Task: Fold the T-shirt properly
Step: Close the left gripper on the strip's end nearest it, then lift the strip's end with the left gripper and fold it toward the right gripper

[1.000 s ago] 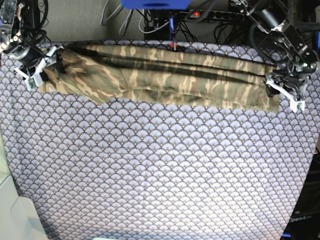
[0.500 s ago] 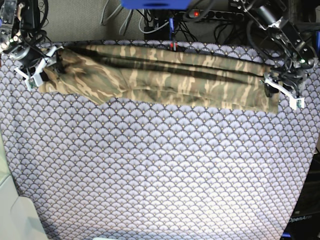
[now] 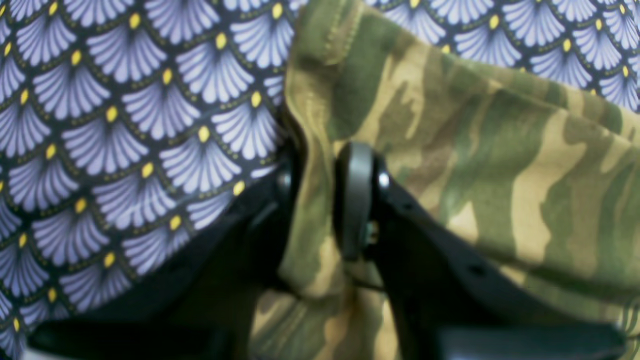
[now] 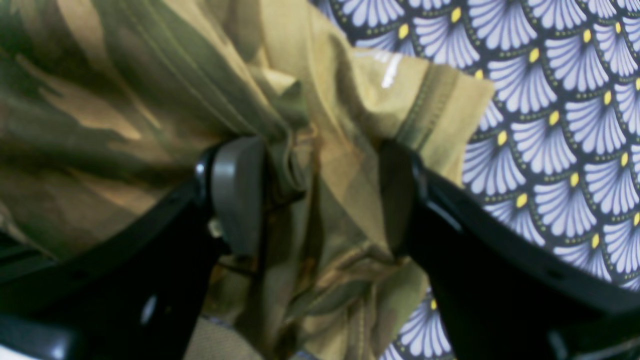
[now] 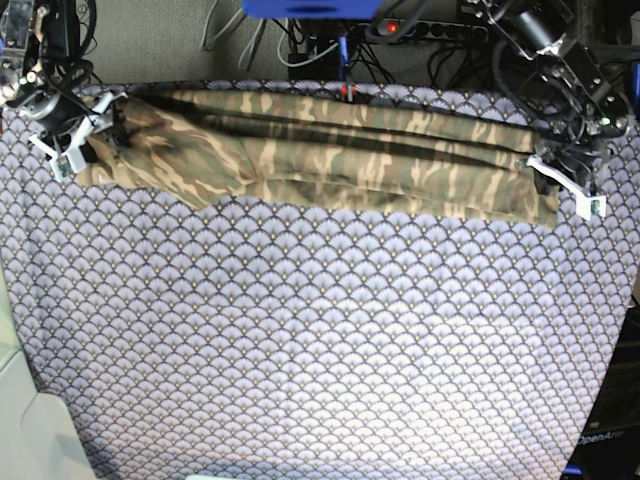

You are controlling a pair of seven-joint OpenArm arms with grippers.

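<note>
Camouflage T-shirt (image 5: 320, 160) folded into a long narrow band, stretched left to right along the far part of the desk (image 5: 320, 340), flat on the purple scallop-patterned tablecloth (image 5: 300, 330). Wider and more rumpled toward the left end, narrower and smoother at the right end.

Left gripper (image 3: 320, 200) at the band's right end in the base view (image 5: 562, 180); jaws closing on a thin upright fold of the T-shirt (image 3: 450, 150), cloth not yet pinched tight between the two black fingers, one grey pad (image 3: 355, 200) pressed against the fabric. Hemmed edge of the shirt running up past the grip, tablecloth (image 3: 125, 125) showing to the left of it.

Right gripper (image 4: 320, 200) at the band's left end in the base view (image 5: 75, 140); jaws set wide on either side of a thick bunch of the T-shirt (image 4: 150, 90), both fingers touching the gathered cloth, bunch filling the gap. Stitched hem folded over just beside the right-hand finger, tablecloth (image 4: 560, 100) beyond.

Dark cables and a power strip (image 5: 440, 30) past the far edge of the desk.
</note>
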